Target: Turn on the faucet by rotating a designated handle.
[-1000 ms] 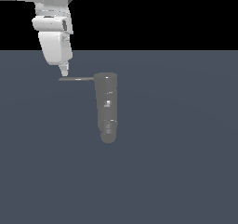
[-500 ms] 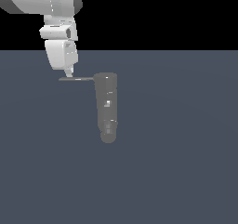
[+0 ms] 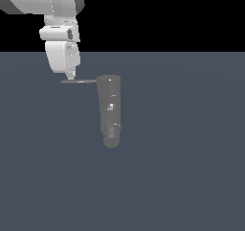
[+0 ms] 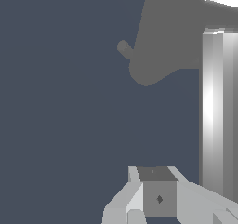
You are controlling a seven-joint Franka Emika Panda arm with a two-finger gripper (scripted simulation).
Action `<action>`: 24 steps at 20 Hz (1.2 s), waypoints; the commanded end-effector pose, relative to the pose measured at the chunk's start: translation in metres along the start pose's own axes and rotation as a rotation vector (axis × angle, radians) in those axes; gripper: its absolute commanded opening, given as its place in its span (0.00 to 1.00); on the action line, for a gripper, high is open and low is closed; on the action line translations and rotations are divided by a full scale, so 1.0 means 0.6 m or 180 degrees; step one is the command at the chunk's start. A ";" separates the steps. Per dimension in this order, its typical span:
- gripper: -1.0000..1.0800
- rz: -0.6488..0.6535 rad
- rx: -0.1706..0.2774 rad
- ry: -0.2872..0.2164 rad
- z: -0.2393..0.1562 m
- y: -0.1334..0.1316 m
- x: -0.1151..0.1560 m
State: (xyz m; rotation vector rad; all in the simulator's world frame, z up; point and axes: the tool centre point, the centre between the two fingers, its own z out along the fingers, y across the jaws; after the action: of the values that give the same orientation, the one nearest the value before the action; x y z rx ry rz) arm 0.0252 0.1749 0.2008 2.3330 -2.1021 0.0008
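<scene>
The faucet (image 3: 110,111) is a glossy grey column lying on the dark floor, with its cap toward the back and its stepped nozzle toward the front. The handle (image 3: 79,81), a thin dark rod, sticks out of the cap toward the exterior view's left. My white gripper (image 3: 71,75) hangs tip-down over the rod's outer half, touching it or just above it. In the wrist view the fingers (image 4: 157,172) sit pressed together with nothing between them, and the handle (image 4: 216,111) runs close beside them as a shiny bar.
A flat blue-grey floor (image 3: 182,177) surrounds the faucet. In the wrist view a dull grey patch (image 4: 172,37) lies beyond the bar; whether it is the faucet body or a shadow is unclear.
My gripper has shifted toward the exterior view's right along the handle, closer to the cap. The faucet and handle look unmoved.
</scene>
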 end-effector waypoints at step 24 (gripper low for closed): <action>0.00 0.0002 0.0002 -0.0002 -0.001 0.123 0.004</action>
State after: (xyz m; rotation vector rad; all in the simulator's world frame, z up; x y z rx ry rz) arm -0.0409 0.1627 0.2009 2.3286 -2.1117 0.0019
